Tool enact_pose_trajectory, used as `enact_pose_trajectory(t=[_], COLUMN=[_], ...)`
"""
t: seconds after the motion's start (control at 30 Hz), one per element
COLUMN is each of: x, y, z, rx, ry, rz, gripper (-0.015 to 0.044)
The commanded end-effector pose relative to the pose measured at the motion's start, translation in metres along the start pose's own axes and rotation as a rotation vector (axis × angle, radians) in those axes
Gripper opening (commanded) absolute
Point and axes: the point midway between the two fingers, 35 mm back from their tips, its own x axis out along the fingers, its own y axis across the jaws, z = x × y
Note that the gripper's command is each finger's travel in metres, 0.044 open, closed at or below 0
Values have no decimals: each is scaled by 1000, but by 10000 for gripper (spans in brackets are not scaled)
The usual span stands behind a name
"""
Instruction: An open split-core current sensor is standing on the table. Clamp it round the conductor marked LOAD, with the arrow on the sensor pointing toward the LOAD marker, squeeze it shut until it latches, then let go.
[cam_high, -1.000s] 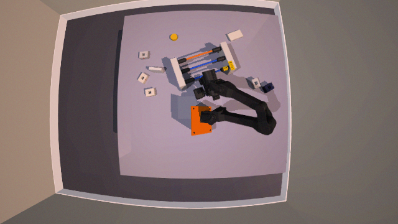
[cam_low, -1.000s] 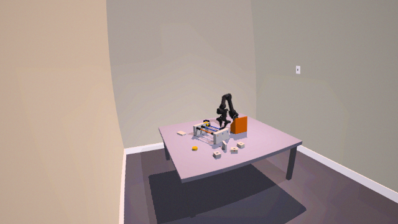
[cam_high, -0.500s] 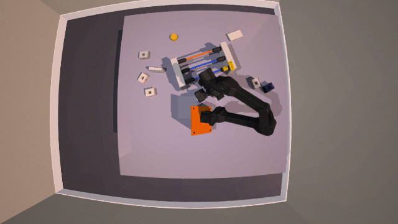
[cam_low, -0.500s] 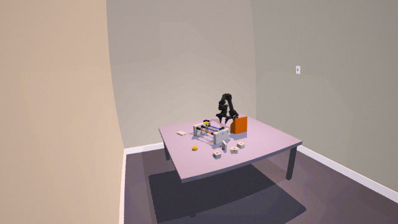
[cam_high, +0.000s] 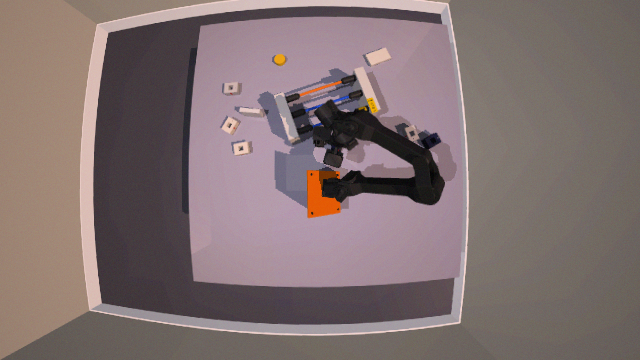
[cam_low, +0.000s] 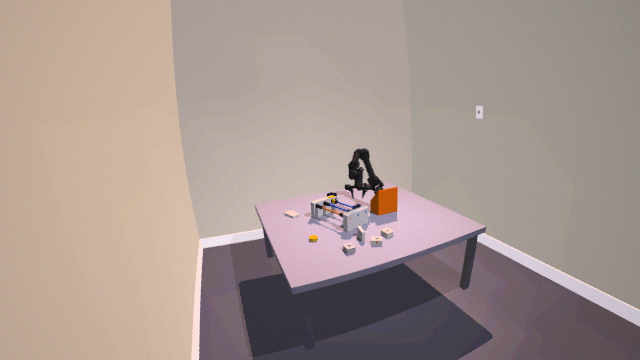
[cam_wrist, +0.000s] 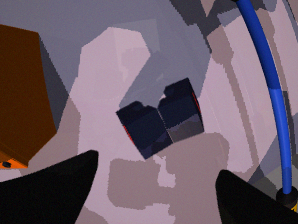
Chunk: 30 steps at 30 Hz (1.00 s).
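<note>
The dark navy sensor is on the table below my fingers in the wrist view, its two halves spread apart with a notch between them and red marks on the outer sides. My gripper is open, one fingertip to each side, and holds nothing. The arm hides the sensor in the top view. The rack holds an orange conductor and two blue ones; the blue conductor nearest my gripper passes at the right of the wrist view. A yellow marker is at the rack's right end; its lettering is unreadable.
An orange box stands close to the gripper. The rack's white end walls rise nearby. A dark blue block and a white block lie at right. Several white blocks lie left, with a yellow disc farther back.
</note>
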Motion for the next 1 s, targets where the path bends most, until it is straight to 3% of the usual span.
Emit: enact_pose_trajectory(t=[0.0, 0.97], x=[-3, 31], y=[-13, -11], z=[9, 9], rx=[-613, -613], ry=[17, 15], rz=[95, 94], gripper=[320, 320])
